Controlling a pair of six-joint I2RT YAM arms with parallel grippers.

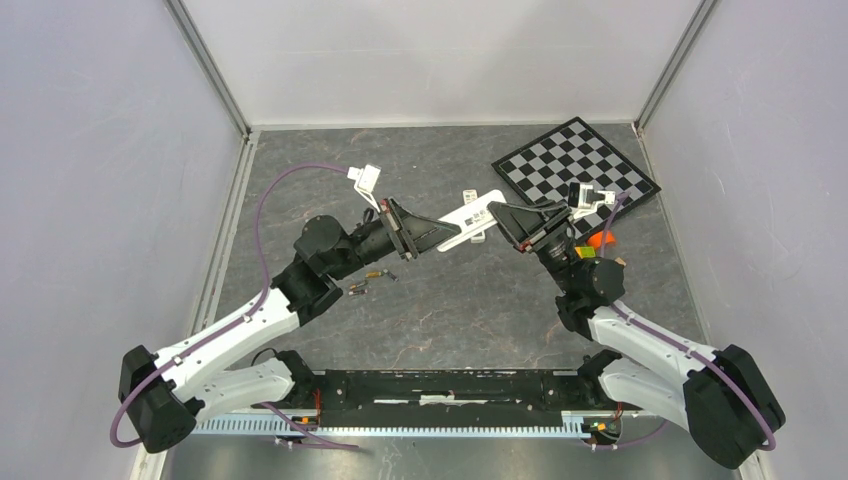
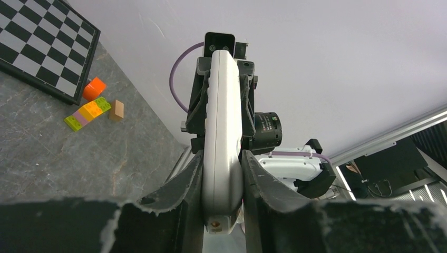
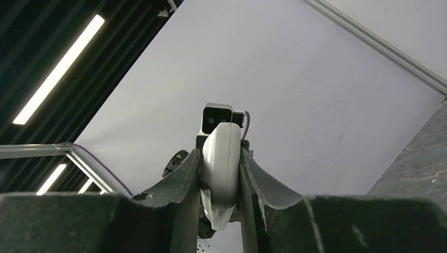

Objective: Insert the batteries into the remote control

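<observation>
Clamping the remote (image 1: 468, 221) from both ends, mid-air | left gripper (image 1: 441, 236) grasping one end | right gripper (image 1: 496, 216) grasping the other | batteries (image 1: 375, 274) on worktop (image 1: 450, 312), below left gripper's wrist

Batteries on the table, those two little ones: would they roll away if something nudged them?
Probably. The batteries look like small cylinders lying on their sides on the flat table, so a sideways push would likely roll them. Being so small, they seem light and probably tricky to pinch.
</observation>
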